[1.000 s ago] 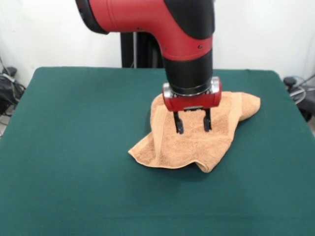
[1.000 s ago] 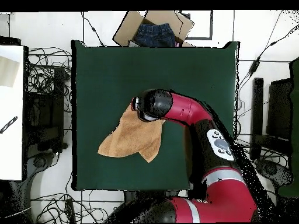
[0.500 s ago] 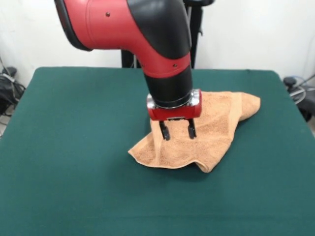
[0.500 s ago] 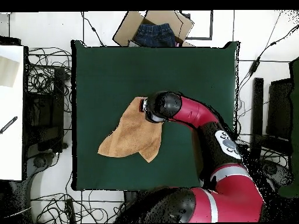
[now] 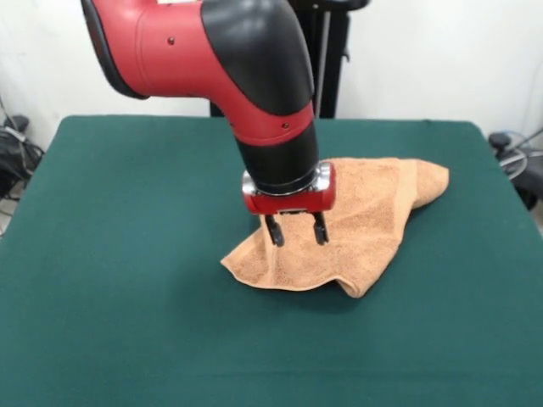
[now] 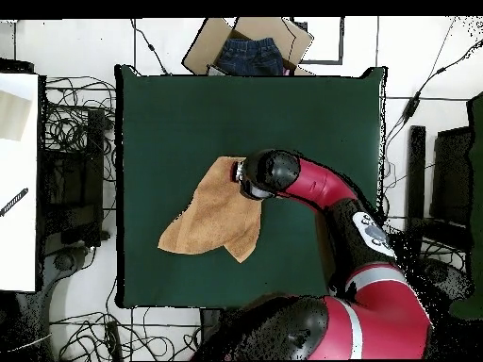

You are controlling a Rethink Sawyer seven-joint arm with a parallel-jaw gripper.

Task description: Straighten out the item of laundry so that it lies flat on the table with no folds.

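The orange-tan terry towel (image 5: 356,220) lies rumpled and folded over itself on the dark green table (image 5: 127,254), right of centre in the front view. In the overhead view the towel (image 6: 208,217) lies left of centre. My gripper (image 5: 295,229) points down, open and empty, its fingertips (image 5: 275,237) just above the towel's near left part. In the overhead view the arm's wrist (image 6: 264,174) covers the gripper at the towel's upper right edge. A folded flap sticks out at the towel's far right corner (image 5: 361,284).
A cardboard box with dark blue jeans (image 6: 250,52) sits beyond the table's far edge in the overhead view. Cables lie on the floor round the table. A white bench (image 6: 19,179) stands at the left.
My gripper has moved left and nearer the camera in the front view, across the towel towards its near left part, and a little lower. The towel has not moved.
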